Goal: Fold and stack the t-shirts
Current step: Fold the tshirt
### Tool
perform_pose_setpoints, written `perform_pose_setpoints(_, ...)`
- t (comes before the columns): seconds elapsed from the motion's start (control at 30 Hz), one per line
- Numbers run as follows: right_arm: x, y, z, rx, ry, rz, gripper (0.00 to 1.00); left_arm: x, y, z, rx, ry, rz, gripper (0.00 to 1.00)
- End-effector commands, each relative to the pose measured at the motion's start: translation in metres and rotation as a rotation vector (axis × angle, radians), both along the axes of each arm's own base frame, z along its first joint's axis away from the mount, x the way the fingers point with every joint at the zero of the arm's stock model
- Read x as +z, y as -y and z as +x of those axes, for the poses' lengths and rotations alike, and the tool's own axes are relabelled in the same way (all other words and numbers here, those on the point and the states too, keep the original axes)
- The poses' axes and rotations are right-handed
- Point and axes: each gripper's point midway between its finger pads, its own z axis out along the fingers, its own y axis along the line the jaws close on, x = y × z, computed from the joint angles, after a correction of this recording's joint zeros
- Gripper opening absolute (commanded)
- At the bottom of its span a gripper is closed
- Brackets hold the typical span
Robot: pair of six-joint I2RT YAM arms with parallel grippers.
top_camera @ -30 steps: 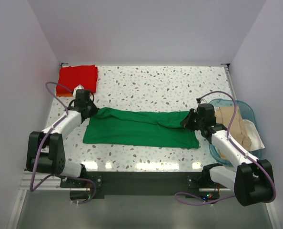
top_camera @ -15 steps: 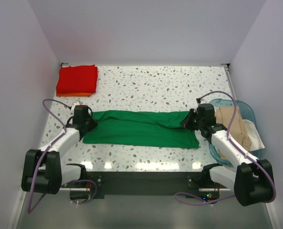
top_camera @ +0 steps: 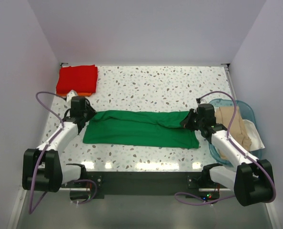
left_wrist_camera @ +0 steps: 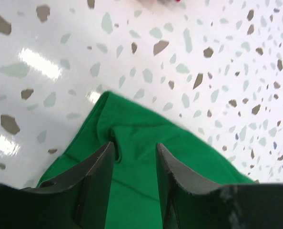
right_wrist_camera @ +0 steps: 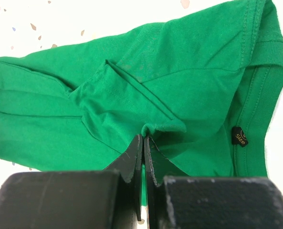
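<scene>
A: Released. The left gripper (left_wrist_camera: 134, 149) has let go, its jaws parted above the left end of the green t-shirt (top_camera: 141, 129), which lies flat as a long band at centre. I judge this fold laid.

B: The right gripper (right_wrist_camera: 144, 141) is clamped on a pinched ridge of it, which only its wrist view shows. Overhead adds the red t-shirt (top_camera: 77, 78), folded far left.

The left arm (top_camera: 60, 136) and right arm (top_camera: 229, 148) wear white shells between black joints. Chunky black bases (top_camera: 41, 167) sit at 7 and 5 o'clock of the top view. A purple cable (top_camera: 39, 102) loops along each arm. The fingers (left_wrist_camera: 96, 167) are matte black wedges with rough inner edges.
</scene>
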Motion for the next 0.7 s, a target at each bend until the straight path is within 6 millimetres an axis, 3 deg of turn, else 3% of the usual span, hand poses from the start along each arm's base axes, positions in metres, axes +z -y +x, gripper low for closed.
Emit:
perform_pose_setpoints(0.0, 0.012, -0.004, 0.007, 0.017, 0.047, 0.021, 0.00, 0.010, -0.012, 0.021, 0.057, -0.007, 0.025, 0.45)
perform_pose_setpoints(0.23, 0.011, -0.005, 0.007, 0.020, 0.046, 0.019, 0.00, -0.021, -0.004, 0.034, 0.002, -0.093, 0.011, 0.44)
perform_pose_setpoints(0.4, 0.009, -0.004, 0.006, 0.018, 0.043, 0.016, 0.00, -0.041, -0.002, 0.028, -0.004, -0.156, 0.007, 0.44)
perform_pose_setpoints(0.67, 0.008, -0.004, 0.006, 0.016, 0.042, 0.016, 0.00, -0.032, 0.005, 0.036, -0.048, -0.104, -0.009, 0.44)
